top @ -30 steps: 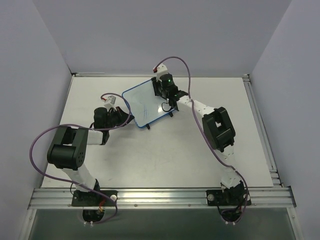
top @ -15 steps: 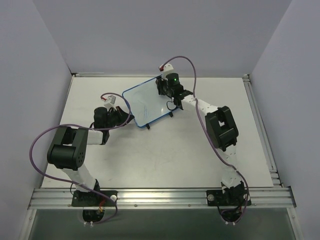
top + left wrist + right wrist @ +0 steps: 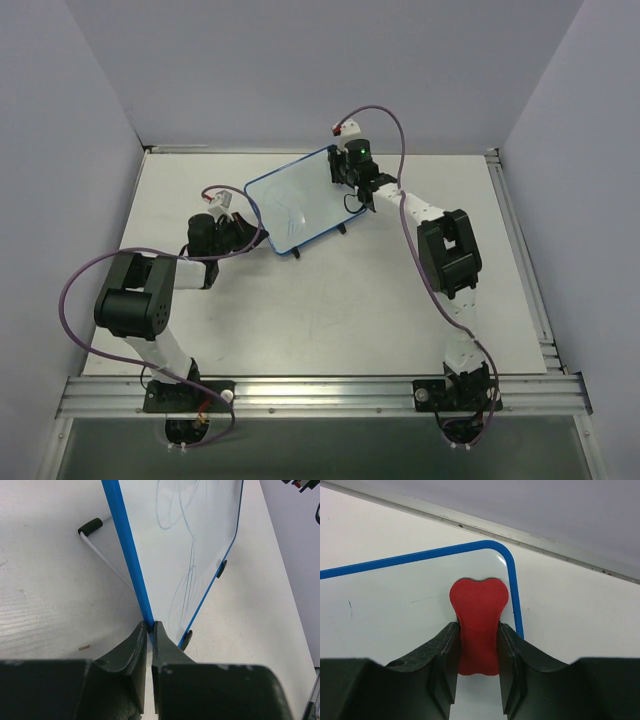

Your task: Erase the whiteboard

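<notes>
While the whiteboard [image 3: 295,205] stands tilted on its 2 black feet [image 3: 221,569] near the far edge of the tabletop [image 3: 330,310], a little left of the middle, the step in hand is the wiping itself. The left fingers [image 3: 135,645] are closed narrow on the blue rim at the board's near-left edge and hold it steady. The right fingers [image 3: 445,650] are closed on a small red eraser [image 3: 479,600], which sits at the far right corner of the board, just inside the rounded rim. Probably the eraser lies flat on the white surface, but from this angle I cannot be sure that it really presses.

Faint blue lines [image 3: 187,580] show in the middle and lower part of the board, well apart from the eraser. To do this step well, the right arm should bring the eraser down toward these lines with even pressure and with strokes that overlap, and turn back before the rim, so that it does not slip off the edge. The left hold must be firm, because the board could slide or tip on its feet.
</notes>
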Robot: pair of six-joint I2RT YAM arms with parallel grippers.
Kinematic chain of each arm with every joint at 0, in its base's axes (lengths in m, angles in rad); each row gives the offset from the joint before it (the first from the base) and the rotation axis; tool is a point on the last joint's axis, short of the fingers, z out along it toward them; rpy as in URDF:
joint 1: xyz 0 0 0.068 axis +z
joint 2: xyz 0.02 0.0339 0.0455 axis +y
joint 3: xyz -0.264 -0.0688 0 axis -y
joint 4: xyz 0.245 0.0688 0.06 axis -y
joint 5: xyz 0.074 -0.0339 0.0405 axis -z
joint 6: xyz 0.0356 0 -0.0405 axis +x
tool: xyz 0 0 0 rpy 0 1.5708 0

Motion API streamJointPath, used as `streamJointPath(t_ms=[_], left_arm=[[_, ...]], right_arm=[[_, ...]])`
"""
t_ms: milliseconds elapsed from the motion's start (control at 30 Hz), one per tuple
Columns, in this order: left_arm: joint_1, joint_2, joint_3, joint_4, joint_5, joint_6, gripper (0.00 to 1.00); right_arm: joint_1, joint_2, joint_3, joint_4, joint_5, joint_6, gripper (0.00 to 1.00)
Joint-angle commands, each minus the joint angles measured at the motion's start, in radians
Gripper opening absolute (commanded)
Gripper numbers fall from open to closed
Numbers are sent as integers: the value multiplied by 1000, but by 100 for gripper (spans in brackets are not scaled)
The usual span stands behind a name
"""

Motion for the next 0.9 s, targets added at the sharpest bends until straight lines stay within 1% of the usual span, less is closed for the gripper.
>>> streamJointPath(t_ms=[0, 167, 233, 533, 733, 867], left_arm=[[-5, -18, 25, -9, -4, 45, 2], [-5, -21, 25, -10, -4, 45, 2], [-7, -21, 25, -10, -4, 45, 2], [-11, -18, 28, -10, -5, 45, 2], [-10, -23, 28, -10, -7, 45, 2], [-10, -24, 28, -12, -7, 45, 2]], right_arm=[[46, 36, 35, -81, 5, -54, 5], [116, 53, 72, -107, 7, -94, 5], [144, 61, 86, -116, -32, -93, 5], [239, 70, 103, -125, -55, -80, 5], [195, 58, 94, -110, -32, -50, 5], [138, 43, 60, -99, -10, -31, 5]])
